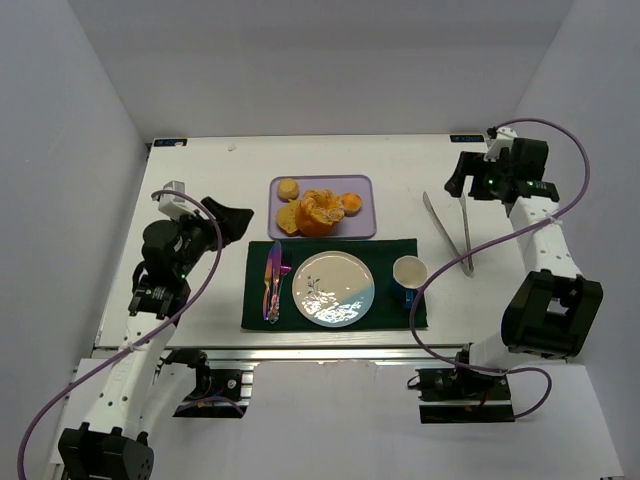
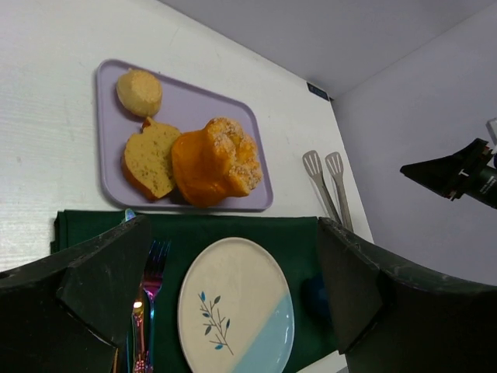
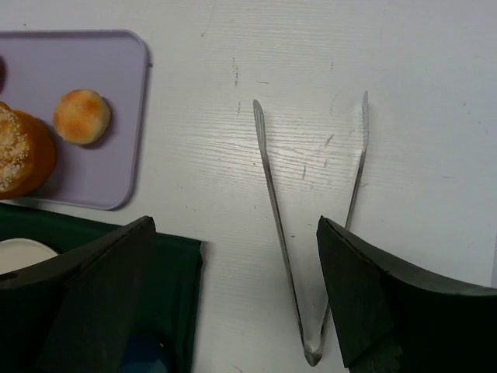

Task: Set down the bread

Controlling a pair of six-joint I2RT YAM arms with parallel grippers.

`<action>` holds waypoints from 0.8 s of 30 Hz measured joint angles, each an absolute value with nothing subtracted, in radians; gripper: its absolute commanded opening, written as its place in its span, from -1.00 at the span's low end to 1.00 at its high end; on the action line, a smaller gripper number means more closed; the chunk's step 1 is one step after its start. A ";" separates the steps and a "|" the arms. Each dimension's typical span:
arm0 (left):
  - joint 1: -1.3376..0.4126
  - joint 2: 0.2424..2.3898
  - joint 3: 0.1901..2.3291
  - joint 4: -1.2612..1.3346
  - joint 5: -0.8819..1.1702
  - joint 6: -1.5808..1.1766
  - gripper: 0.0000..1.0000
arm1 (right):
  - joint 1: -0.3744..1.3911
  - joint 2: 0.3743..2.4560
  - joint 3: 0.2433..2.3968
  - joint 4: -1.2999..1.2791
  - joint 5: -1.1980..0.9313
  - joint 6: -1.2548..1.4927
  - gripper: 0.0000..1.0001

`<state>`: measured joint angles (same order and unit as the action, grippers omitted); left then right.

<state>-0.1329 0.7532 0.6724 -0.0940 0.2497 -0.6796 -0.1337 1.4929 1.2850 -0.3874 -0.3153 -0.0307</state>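
L gripper (image 2: 233, 225) and R gripper (image 3: 234, 225) are both hanging wide open; we're seeing bread (image 2: 213, 159) sitting on purple tray (image 2: 190, 101) nr table's (image 1: 200, 170) far edge.

rough sugar-speckled bread (image 2: 216, 159), matt lilac plastic tray (image 2: 194, 105), shiny metal tongs (image 3: 275, 194), glossy glazed plate (image 2: 241, 295), green cloth placemat (image 2: 93, 225), white grainy wood table (image 3: 311, 47)

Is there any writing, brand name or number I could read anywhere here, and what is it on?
Nothing here can be read.
Left sticker on the far edge of the table: too small to read.
Right sticker, same edge: blurred, unreadable.
Plate: only a leaf sprig drawing, no words.
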 measured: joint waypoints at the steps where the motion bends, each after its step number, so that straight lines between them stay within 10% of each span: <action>1: -0.133 0.751 0.663 -0.097 0.249 -0.685 0.91 | -0.156 1.493 1.284 -0.388 -0.335 -0.029 0.70; 3: -0.133 0.744 0.644 -0.105 0.248 -0.694 0.87 | -0.206 1.493 1.281 -0.390 -0.384 -0.046 0.25; 4: -0.133 0.742 0.636 -0.106 0.248 -0.699 0.78 | -0.235 1.493 1.280 -0.395 -0.423 -0.073 -0.52; 5: -0.133 0.739 0.629 -0.105 0.248 -0.706 0.70 | -0.265 1.495 1.280 -0.407 -0.474 -0.110 -0.85; 9: -0.133 0.735 0.606 -0.096 0.254 -0.734 -0.37 | -0.334 1.510 1.277 -0.488 -0.593 -0.285 -1.00; 11: -0.133 0.735 0.595 -0.088 0.260 -0.736 -0.38 | -0.332 1.512 1.248 -0.508 -0.603 -0.361 -0.10; 14: -0.133 0.731 0.575 -0.075 0.272 -0.739 0.08 | -0.324 1.512 1.164 -0.522 -0.577 -0.459 0.56; 24: -0.133 0.745 0.526 -0.054 0.315 -0.759 0.26 | -0.310 1.514 0.962 -0.431 -0.337 -0.530 0.78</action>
<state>-0.1329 0.7448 0.5262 -0.0536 0.3149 -0.7593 -0.3103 1.5139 0.9615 -0.4313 -0.3367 -0.5304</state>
